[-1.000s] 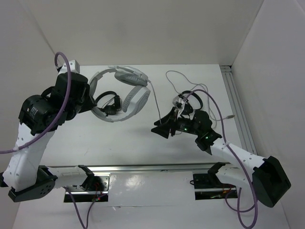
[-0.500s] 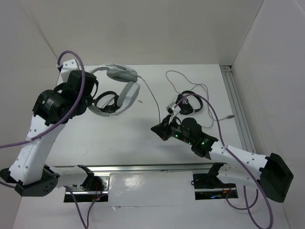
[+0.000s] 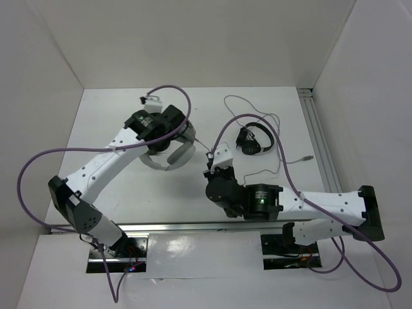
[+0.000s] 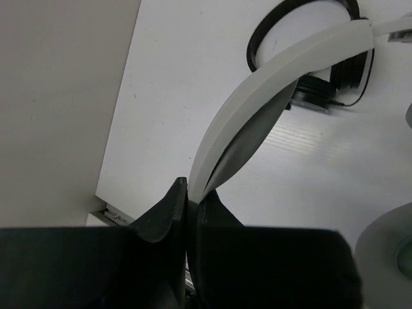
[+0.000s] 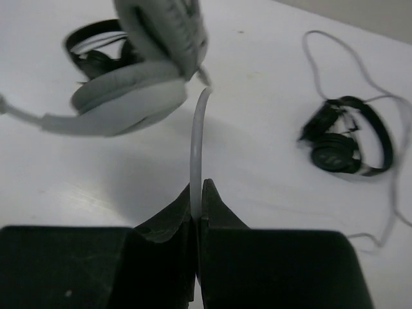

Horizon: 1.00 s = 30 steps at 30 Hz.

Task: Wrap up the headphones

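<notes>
— Since no cable (image 5: 196,135) is wound round the headphones (image 3: 172,158) yet, has the wrapping barely begun?
— I'd say so; most of it trails loose on the table (image 3: 109,122).
— And the arms?
— The left gripper (image 4: 192,193), stretched across, clamps the headband (image 4: 257,90), holding them up left of centre. The right gripper (image 5: 197,206) sits high and pinches the cable beside them.

A flat white matte table (image 3: 129,187) carries everything, with a silver aluminium rail (image 3: 320,141) running along its right edge. A small black thin-banded pair of headphones (image 3: 253,140) lies toward the right, and a thin grey cable (image 3: 226,101) loops loosely around it. A second small black pair (image 5: 96,55) lies at the left.
</notes>
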Each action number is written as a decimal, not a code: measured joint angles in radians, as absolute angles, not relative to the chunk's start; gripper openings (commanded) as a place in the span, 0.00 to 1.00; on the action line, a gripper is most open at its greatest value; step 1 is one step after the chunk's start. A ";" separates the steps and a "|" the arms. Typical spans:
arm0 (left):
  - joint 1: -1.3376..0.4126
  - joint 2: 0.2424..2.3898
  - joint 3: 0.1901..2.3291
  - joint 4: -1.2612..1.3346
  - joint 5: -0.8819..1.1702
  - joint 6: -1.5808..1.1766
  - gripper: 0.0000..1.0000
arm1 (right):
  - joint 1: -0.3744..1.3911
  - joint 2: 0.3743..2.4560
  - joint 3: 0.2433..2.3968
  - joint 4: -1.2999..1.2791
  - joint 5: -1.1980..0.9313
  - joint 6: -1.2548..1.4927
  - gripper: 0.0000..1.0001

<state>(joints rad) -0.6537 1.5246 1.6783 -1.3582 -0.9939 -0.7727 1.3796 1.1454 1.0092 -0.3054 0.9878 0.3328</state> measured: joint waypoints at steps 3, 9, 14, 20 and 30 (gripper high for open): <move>-0.702 1.562 1.641 -1.343 -0.989 -0.733 0.00 | 1.401 1.198 1.067 -0.419 1.124 0.316 0.00; -0.730 1.558 1.512 -1.219 -0.885 -0.608 0.00 | 1.404 1.209 1.135 -0.517 1.338 0.189 0.00; -0.785 1.510 1.378 -1.076 -0.750 -0.497 0.00 | 1.408 1.127 1.089 -0.339 1.362 -0.076 0.00; -0.933 1.493 1.361 -0.965 -0.606 -0.401 0.00 | 1.412 0.936 1.020 -0.199 1.237 -0.253 0.03; -1.032 1.376 1.323 -0.898 -0.487 -0.285 0.00 | 1.368 0.950 1.046 -0.244 0.971 -0.254 0.03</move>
